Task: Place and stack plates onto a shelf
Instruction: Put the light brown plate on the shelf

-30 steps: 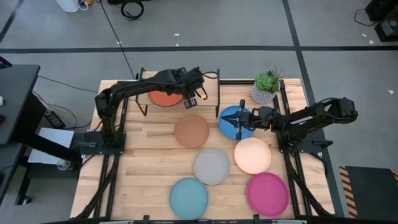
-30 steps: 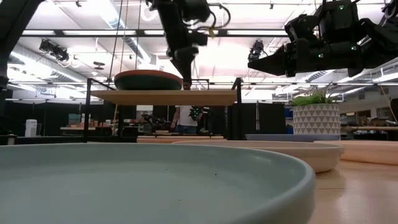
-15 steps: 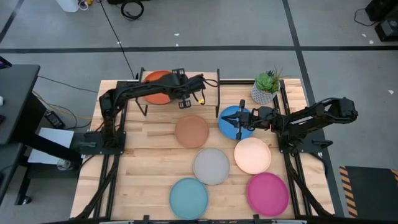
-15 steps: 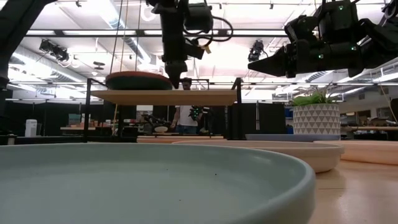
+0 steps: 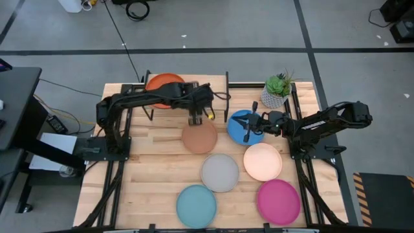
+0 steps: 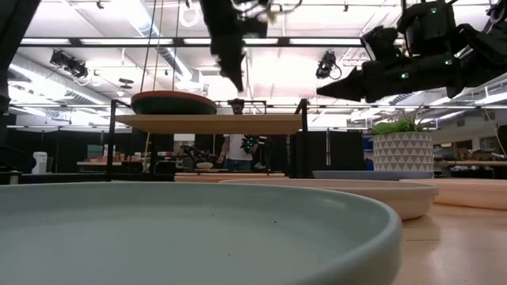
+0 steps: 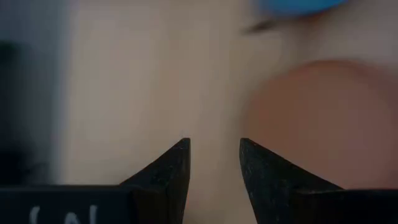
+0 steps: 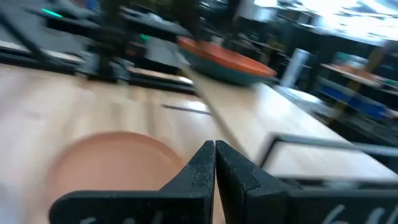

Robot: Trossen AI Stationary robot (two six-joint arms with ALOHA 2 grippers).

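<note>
Since half a second earlier, we saw the left gripper [image 5: 195, 121] swing away from the shelf [image 6: 207, 123] toward the tan brown plate [image 5: 199, 136], hanging high above that plate's far edge with its fingers [image 7: 168, 171] a narrow gap apart and nothing between them. We found the orange plate [image 5: 163, 82] resting on the shelf's left half, stacked on a dark teal plate [image 6: 174, 109] whose rim showed beneath it in the low view. The right gripper [image 5: 247, 133] hung over the blue plate [image 5: 241, 122] near the potted plant [image 5: 277, 90], its fingers [image 8: 202, 163] pressed together on nothing. We counted six plates on the slatted table [image 5: 149, 168]: the tan brown and blue ones nearest the shelf, the grey plate [image 5: 220, 173] and the cream plate [image 5: 262, 162] in the middle, and the light blue plate [image 5: 196, 206] and the magenta plate [image 5: 279, 202] along the near edge. None of the six touched another. Behind the table, in the low view, a person [image 6: 235, 146] stood in the room.
</note>
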